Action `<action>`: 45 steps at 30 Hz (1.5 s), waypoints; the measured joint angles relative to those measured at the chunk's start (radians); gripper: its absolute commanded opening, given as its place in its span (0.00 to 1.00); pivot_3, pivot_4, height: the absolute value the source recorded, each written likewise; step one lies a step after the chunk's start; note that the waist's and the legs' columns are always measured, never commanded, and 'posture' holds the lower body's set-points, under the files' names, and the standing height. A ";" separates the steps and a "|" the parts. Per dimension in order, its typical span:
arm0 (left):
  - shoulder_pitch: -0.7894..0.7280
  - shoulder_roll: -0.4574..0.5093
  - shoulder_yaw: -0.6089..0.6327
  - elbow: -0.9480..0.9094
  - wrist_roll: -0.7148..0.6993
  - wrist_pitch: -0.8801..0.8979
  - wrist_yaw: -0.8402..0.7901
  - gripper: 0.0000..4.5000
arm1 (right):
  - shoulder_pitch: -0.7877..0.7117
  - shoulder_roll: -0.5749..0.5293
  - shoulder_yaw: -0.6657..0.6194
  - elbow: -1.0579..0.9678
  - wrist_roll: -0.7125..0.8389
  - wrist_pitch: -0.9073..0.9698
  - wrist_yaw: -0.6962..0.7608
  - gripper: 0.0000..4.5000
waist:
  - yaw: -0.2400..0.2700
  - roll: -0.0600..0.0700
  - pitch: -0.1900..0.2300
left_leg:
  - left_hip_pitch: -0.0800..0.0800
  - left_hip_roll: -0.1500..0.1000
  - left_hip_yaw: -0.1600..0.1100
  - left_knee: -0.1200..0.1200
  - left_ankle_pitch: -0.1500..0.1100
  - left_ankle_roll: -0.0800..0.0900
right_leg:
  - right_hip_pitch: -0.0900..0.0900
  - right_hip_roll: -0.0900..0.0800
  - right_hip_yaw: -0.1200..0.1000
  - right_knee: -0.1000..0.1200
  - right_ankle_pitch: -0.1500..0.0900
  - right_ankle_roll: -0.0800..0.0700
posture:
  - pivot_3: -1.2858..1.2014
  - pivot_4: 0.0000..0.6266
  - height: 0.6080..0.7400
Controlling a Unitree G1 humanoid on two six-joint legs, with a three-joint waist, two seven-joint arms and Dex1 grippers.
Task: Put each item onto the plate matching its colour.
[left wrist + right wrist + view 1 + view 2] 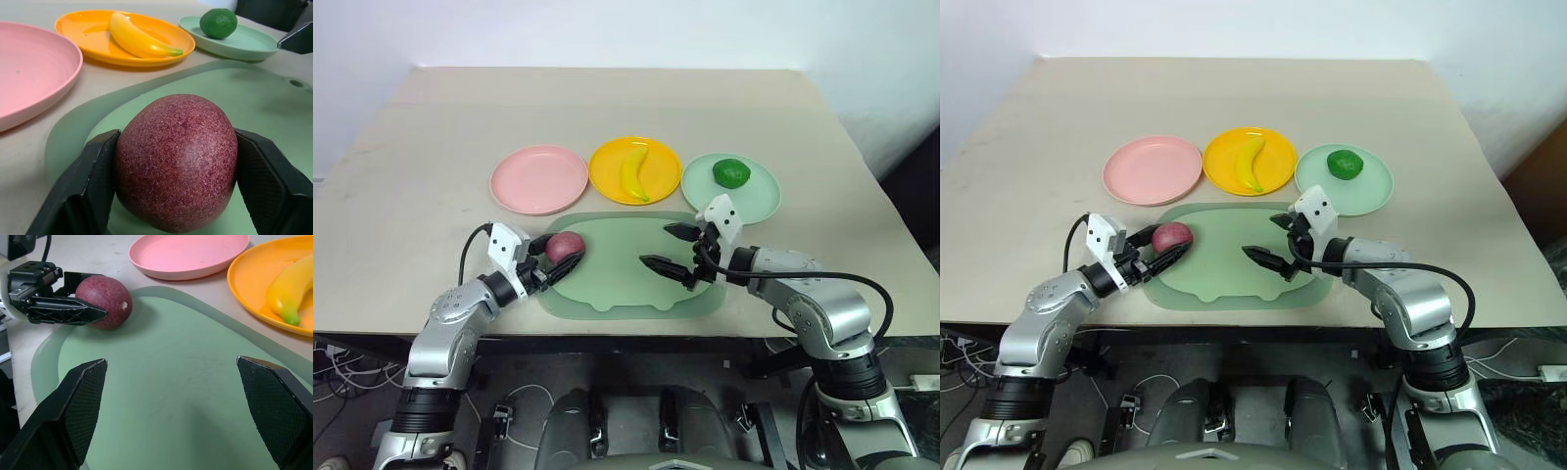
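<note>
A dark pink-red fruit (565, 247) rests on the left end of the green mat (626, 284), and my left gripper (564, 264) is shut on the fruit (177, 159), a black finger (85, 191) pressed on each side. The pink plate (538, 179) lies bare behind it. The yellow banana (634, 171) is on the yellow-orange plate (607, 157). The green lime (730, 173) sits on the mint green plate (759, 201). My right gripper (674, 250) hovers open over the mat's right part, nothing between its fingers (80, 404).
The three plates stand in a row behind the mat on a beige table (431, 117). The table's front edge runs just below the mat. Cables hang under the table at the left.
</note>
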 measured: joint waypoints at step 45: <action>-0.580 -0.058 0.093 0.561 0.167 0.053 0.332 1.00 | -0.059 0.020 0.030 0.106 -0.078 -0.044 -0.115 1.00 | 0.000 -0.002 0.000 | 0.000 -0.002 -0.002 0.002 0.001 0.000 | 0.003 0.001 -0.003 0.000 0.001 0.002 | 0.52 0.24 0.66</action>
